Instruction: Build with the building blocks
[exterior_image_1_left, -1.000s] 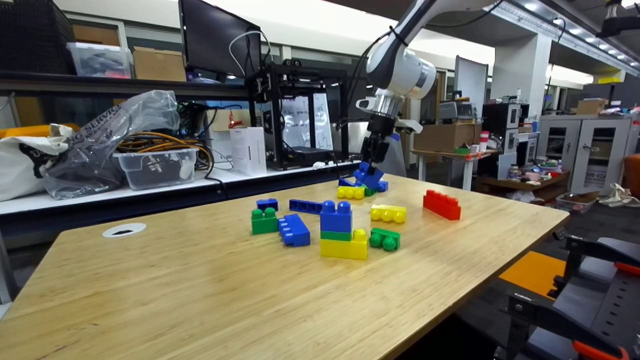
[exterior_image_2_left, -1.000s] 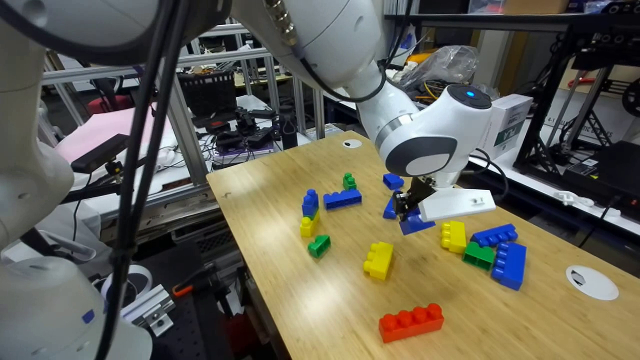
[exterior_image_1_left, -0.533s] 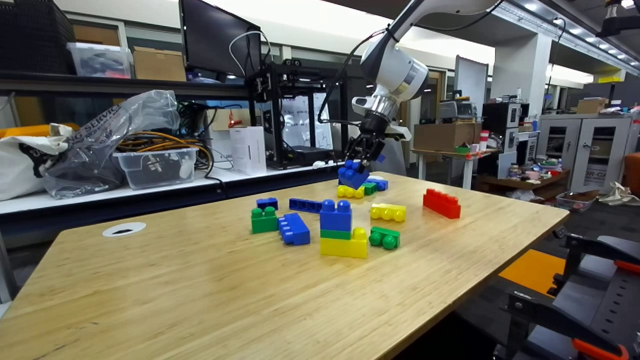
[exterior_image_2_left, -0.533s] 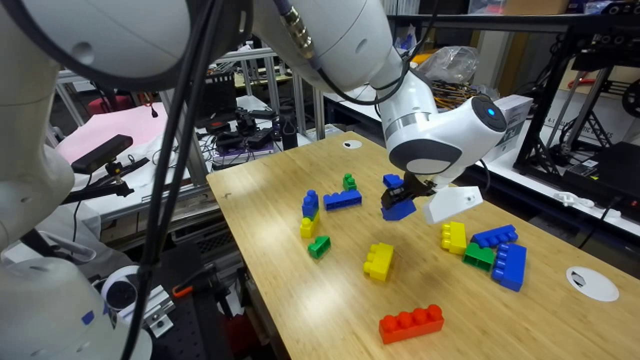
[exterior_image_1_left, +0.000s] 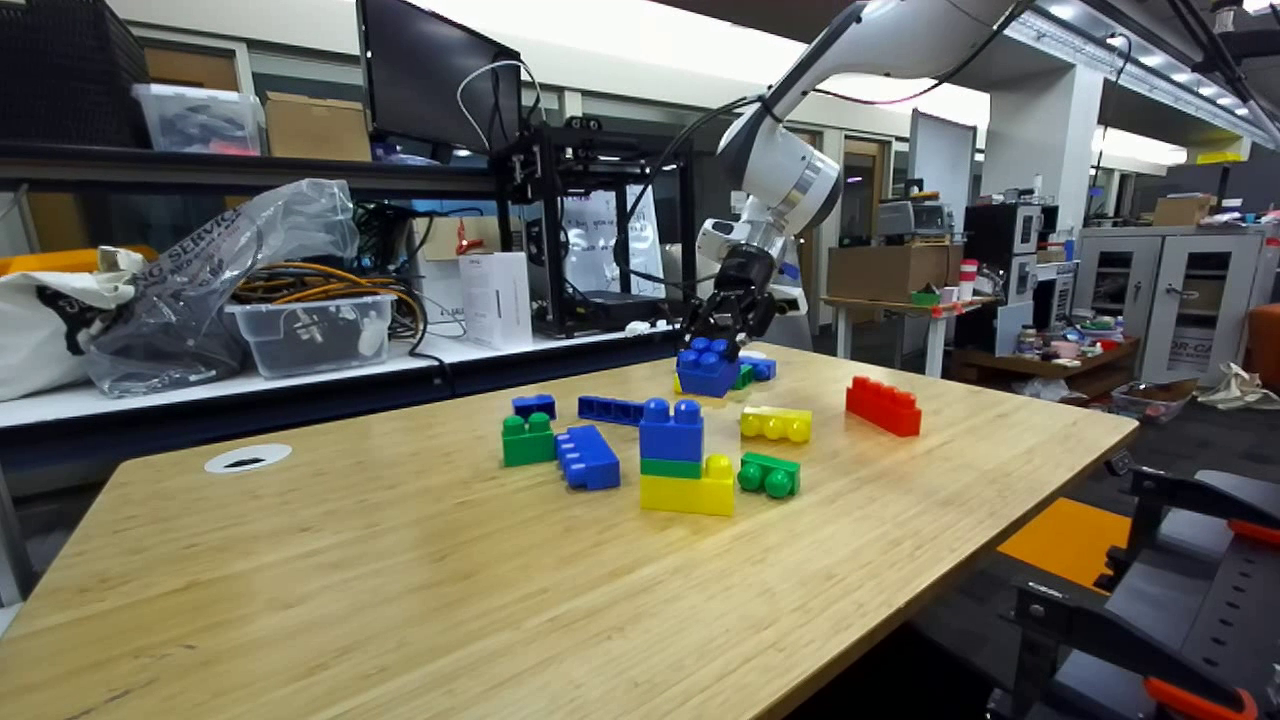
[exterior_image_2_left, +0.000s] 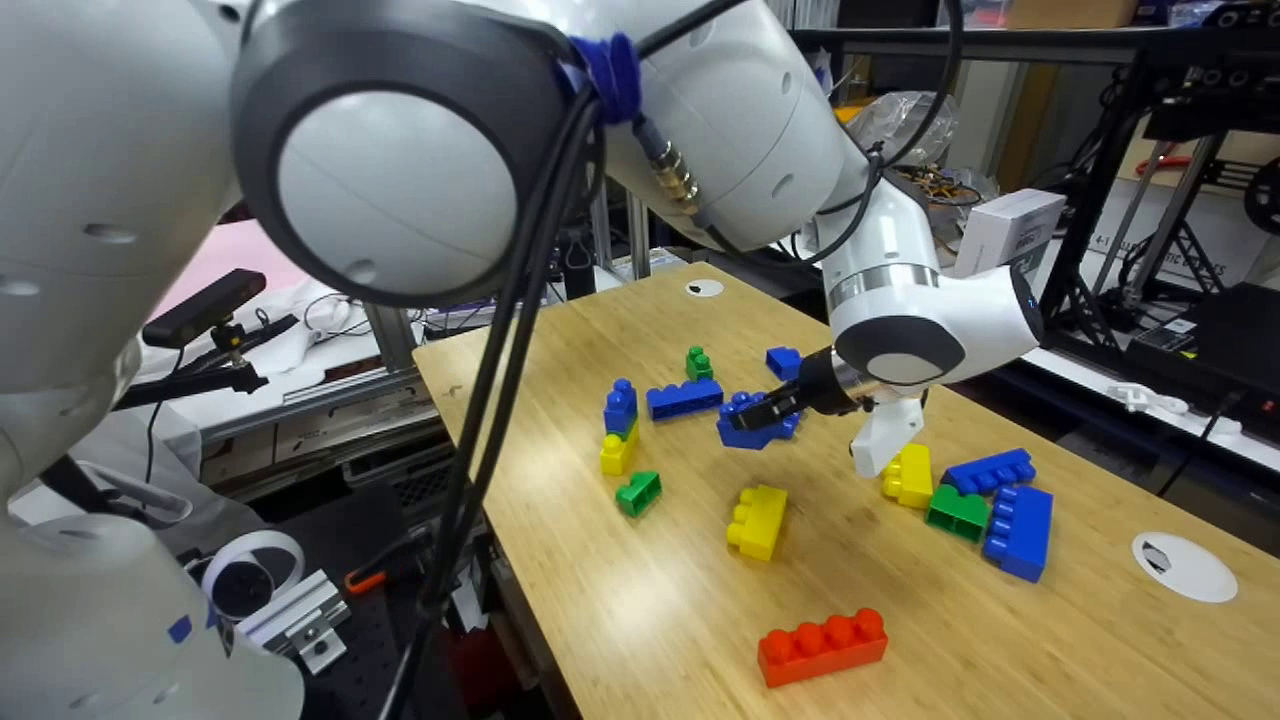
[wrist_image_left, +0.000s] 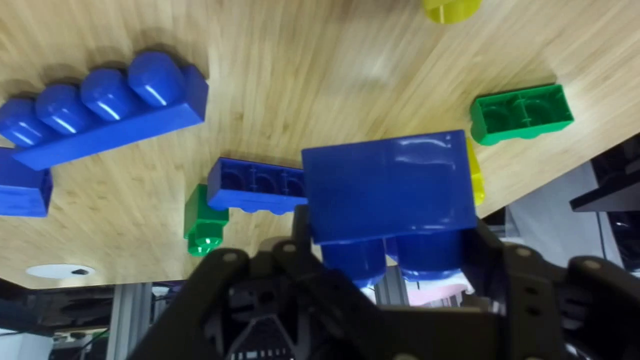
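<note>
My gripper (wrist_image_left: 390, 230) is shut on a blue building block (wrist_image_left: 390, 185), one finger at each side. Its studs point back toward the gripper. In both exterior views the gripper (exterior_image_1_left: 728, 322) (exterior_image_2_left: 768, 406) holds this block (exterior_image_1_left: 707, 372) (exterior_image_2_left: 748, 436) tilted, studs up, apparently above the table. A small stack stands nearer the table edge: a blue block (exterior_image_1_left: 672, 440) (exterior_image_2_left: 620, 408) over green, on a yellow block (exterior_image_1_left: 688, 496) (exterior_image_2_left: 617, 455) with one free stud. A green block (exterior_image_1_left: 770, 478) (exterior_image_2_left: 638, 493) lies on its side beside the stack.
A blue block (exterior_image_2_left: 685, 400) and an upright green block (exterior_image_2_left: 699, 364) stand beyond the stack. Loose yellow (exterior_image_2_left: 757, 522) and red (exterior_image_2_left: 822, 648) blocks lie on the table (exterior_image_2_left: 660, 610). A yellow, green and blue cluster (exterior_image_2_left: 958, 512) sits near the shelf side, where a 3D printer (exterior_image_1_left: 600, 240) stands.
The gripper has carried the blue block a short way over the table, away from the cluster and toward the stack's side. The block has turned but is still tilted. The other blocks have not moved.
</note>
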